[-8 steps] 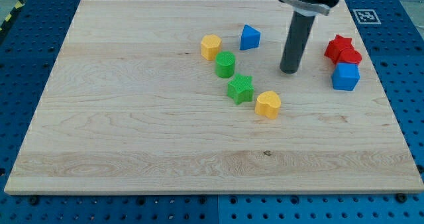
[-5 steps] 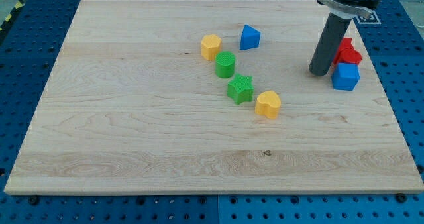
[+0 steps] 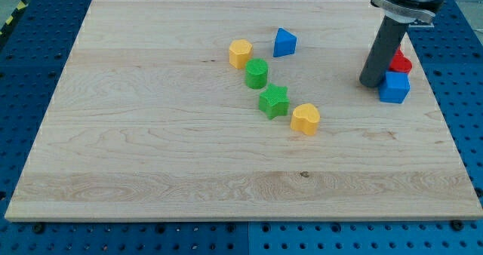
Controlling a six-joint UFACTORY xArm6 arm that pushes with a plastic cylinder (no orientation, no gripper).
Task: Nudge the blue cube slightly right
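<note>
The blue cube (image 3: pixel 395 88) sits near the board's right edge, in the upper right of the view. My tip (image 3: pixel 370 83) rests on the board right against the cube's left side, touching it or nearly so. Red blocks (image 3: pixel 401 62) lie just above the cube; the rod hides most of them, so their shapes cannot be made out.
A blue triangular block (image 3: pixel 284 42), a yellow hexagonal block (image 3: pixel 240 53), a green cylinder (image 3: pixel 256 73), a green star (image 3: pixel 274 102) and a yellow heart (image 3: pixel 306 118) form a loose line in the middle of the wooden board (image 3: pixel 151 134).
My tip has moved to the right, to the blue cube's left side. The cube has barely shifted, if at all.
</note>
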